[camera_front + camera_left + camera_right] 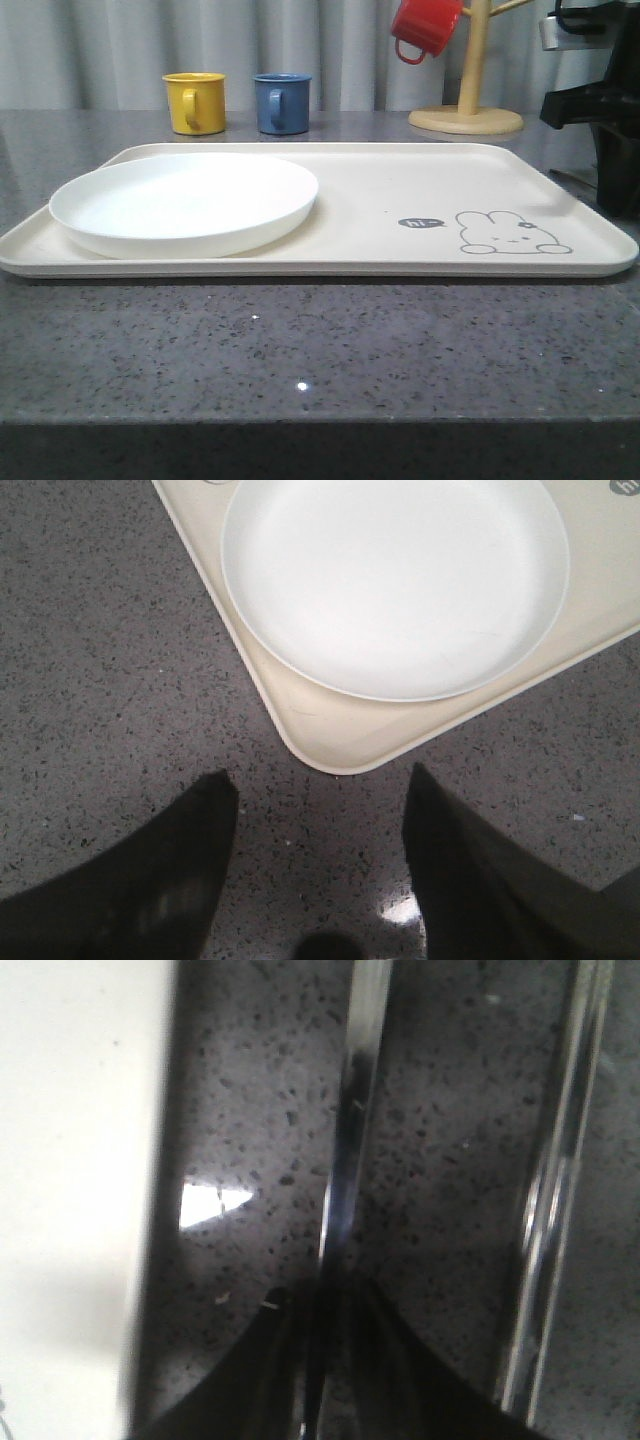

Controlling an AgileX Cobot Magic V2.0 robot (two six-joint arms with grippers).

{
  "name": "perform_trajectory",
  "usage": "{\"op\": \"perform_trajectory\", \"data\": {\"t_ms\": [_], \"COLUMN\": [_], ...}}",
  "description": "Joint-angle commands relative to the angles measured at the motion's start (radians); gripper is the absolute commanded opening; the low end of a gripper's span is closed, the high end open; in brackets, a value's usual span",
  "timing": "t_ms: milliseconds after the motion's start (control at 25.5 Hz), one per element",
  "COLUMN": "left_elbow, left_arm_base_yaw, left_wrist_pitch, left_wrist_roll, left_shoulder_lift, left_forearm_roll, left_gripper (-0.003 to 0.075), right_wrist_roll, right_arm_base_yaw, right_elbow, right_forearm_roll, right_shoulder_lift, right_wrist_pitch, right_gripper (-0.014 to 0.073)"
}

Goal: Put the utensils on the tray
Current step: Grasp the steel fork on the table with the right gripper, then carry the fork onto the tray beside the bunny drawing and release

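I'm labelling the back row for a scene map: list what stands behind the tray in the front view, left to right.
yellow mug → blue mug → red mug hanging on the wooden mug tree.

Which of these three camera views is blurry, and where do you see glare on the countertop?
Right wrist view: soft and out of focus, the slim metal utensil between the right gripper fingers is smeared, a bright triangular glare patch beside it. Left wrist view: sharp on the white plate, a small glint on the countertop near the open left gripper. Front view: clear, one pinpoint glint on the counter's near edge.
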Motion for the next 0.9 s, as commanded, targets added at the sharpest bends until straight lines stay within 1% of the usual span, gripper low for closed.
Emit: {"op": "perform_trajectory", "data": {"t_ms": [0,118,275,589,746,864], "left_elbow": [-0.026,-0.026,-0.026,-0.026,-0.026,-0.026], "left_arm_base_yaw": [-0.007,-0.007,-0.007,-0.007,-0.007,-0.007], "left_wrist_pitch": [-0.059,-0.059,-0.059,-0.059,-0.059,-0.059], "left_wrist_roll": [-0.011,-0.011,-0.011,-0.011,-0.011,-0.011], "left_shoulder_lift": [-0.005,-0.005,-0.005,-0.005,-0.005,-0.005], "left_forearm_roll": [-0.007,-0.007,-0.007,-0.007,-0.007,-0.007], "left_gripper": [0.037,0.037,0.037,0.037,0.037,0.037], "right_wrist_roll": [-0.011,-0.011,-0.011,-0.011,-0.011,-0.011], "right_arm_base_yaw": [-0.002,-0.002,-0.002,0.011,0.058,0.116], "right_elbow": [-0.031,-0.031,-0.034,-0.094,-0.148,-0.2], "right_forearm_roll": [0.001,0.005,0.005,0.001,0.002,0.002], "right_shoulder_lift": [-0.038,-0.038,-0.04,-0.086,-0.104,-0.101], "right_wrist_pitch": [-0.02,-0.019,-0.009,0.072,0.141,0.184], "right_gripper": [0.0043,-0.0012,-0.0052,-0.005,-0.005,-0.0049]}}
